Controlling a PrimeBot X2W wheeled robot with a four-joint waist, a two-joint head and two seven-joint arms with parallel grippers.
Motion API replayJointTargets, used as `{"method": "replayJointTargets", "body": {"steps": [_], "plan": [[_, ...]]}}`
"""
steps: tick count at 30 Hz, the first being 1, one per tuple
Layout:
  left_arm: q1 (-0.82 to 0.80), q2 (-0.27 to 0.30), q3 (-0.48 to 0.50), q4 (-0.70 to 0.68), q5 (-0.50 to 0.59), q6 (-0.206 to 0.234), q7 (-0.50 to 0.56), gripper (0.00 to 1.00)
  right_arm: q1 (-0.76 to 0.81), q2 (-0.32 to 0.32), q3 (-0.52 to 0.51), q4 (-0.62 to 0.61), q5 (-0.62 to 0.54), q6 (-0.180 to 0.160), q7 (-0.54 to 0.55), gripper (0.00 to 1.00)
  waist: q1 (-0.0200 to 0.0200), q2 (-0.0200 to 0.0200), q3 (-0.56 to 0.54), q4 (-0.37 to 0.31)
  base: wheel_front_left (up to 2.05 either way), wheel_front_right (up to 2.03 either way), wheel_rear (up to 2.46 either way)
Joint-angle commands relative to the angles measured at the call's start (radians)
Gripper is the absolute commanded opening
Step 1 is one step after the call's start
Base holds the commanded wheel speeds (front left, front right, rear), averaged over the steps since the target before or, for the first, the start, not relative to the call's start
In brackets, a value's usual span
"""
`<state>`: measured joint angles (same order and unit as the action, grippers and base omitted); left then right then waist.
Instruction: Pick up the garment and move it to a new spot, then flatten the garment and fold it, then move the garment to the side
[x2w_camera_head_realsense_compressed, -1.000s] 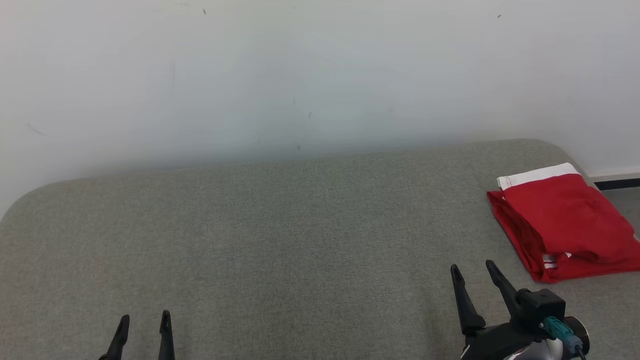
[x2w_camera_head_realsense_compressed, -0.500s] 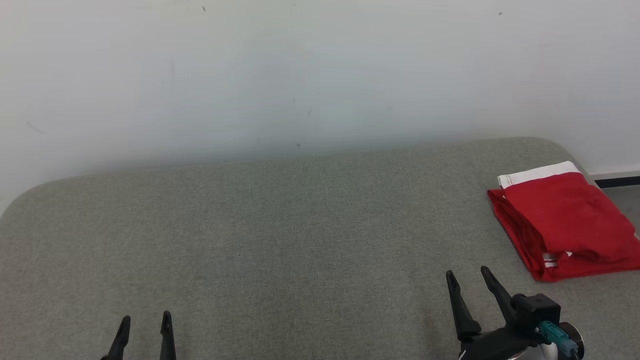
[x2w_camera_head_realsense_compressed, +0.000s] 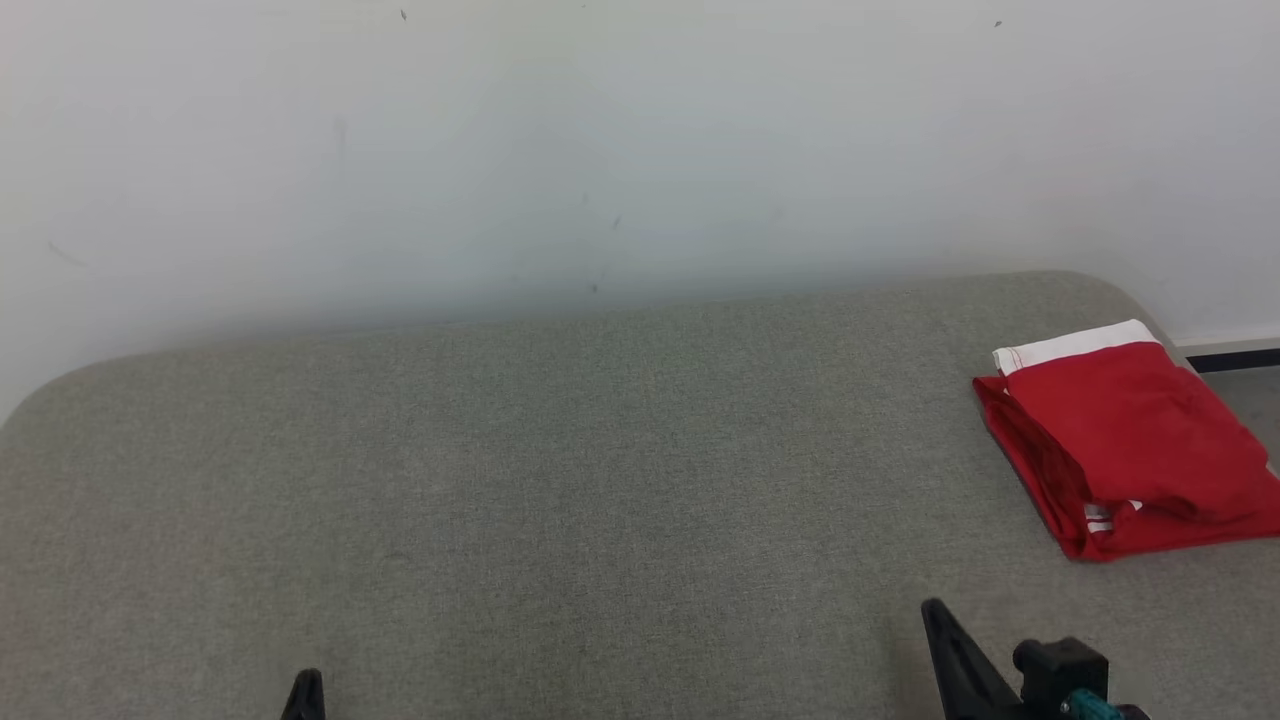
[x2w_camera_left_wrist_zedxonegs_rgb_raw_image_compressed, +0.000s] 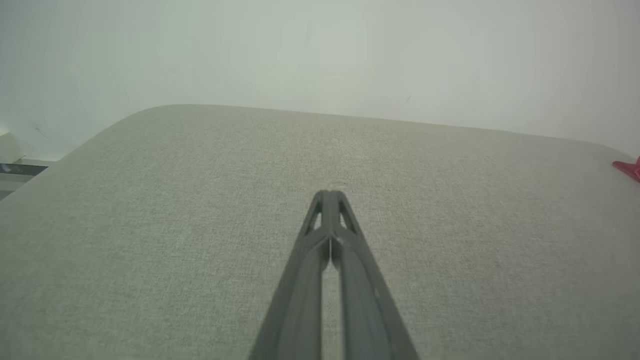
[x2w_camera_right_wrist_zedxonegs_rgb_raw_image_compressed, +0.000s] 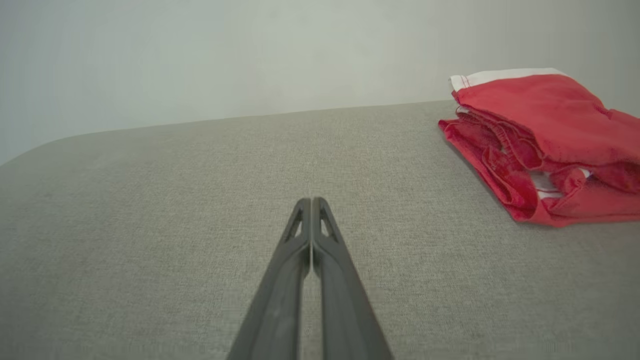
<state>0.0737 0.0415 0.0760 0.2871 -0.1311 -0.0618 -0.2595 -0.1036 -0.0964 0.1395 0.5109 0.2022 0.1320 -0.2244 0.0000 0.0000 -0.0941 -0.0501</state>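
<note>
The folded red garment, white-banded at its far edge, lay at the right end of the grey fabric table, ahead and to the right of the right claw, not touching it. That claw and the left claw, both open a second earlier, had pinched fully together on nothing.

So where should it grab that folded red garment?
Probably the red garment by its stacked left edge, coming in low from the middle of the grey pad: the layers end there together, so the right gripper could pinch them all once its shut fingers open.
</note>
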Motion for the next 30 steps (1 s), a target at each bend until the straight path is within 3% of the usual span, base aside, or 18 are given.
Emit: {"method": "replayJointTargets", "body": {"steps": [1, 30], "plan": [[-0.001, 0.0, 0.001, 0.003, -0.003, 0.0, 0.002, 0.0, 0.001, 0.0, -0.001, 0.001, 0.003, 0.0, 0.001, 0.0, 0.0, 0.0, 0.0, 0.0, 0.0, 0.0, 0.0], [-0.071, 0.004, 0.015, -0.014, -0.528, -0.025, 0.134, 0.0, -0.007, 0.017, -0.092, -0.095, 0.502, -0.001, 0.121, 0.0, 0.0, 0.0, 0.022, 0.012, 0.0, 0.0, 0.0]]}}
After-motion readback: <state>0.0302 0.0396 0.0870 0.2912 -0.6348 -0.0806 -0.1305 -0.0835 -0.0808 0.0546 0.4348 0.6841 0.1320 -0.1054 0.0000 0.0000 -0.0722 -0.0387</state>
